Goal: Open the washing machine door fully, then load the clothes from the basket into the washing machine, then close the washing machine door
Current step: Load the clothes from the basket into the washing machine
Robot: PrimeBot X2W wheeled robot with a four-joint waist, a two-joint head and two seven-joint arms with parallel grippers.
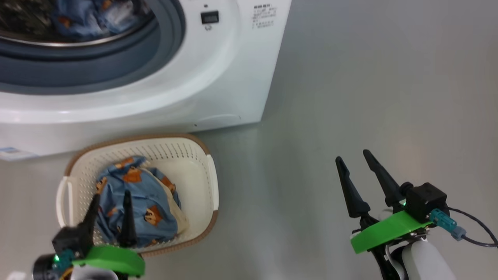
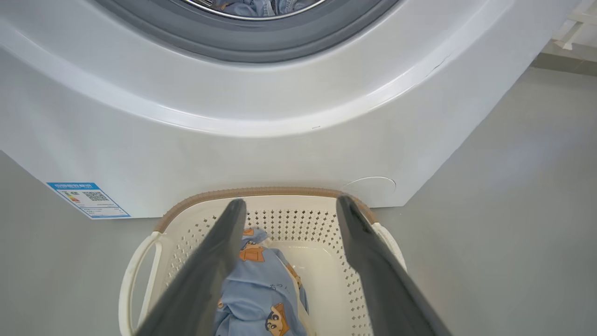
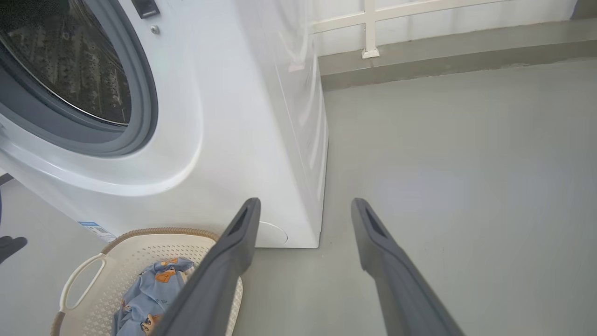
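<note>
A: Left gripper [image 1: 111, 196]?
B: Released, fingers spread, empty, hovering over the basket [image 1: 210, 182], just above the clothes [image 1: 148, 194] lying in it.
A: Right gripper [image 1: 352, 155]?
B: Released too, empty, over the floor [image 1: 311, 116], well right of the basket.
A: Washer [image 1: 218, 77]?
B: Just behind the basket; more clothes lie in its drum [image 1: 58, 42].

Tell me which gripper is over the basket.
The left gripper: it hangs open above the clothes in the basket; the right gripper is over the floor.
</note>
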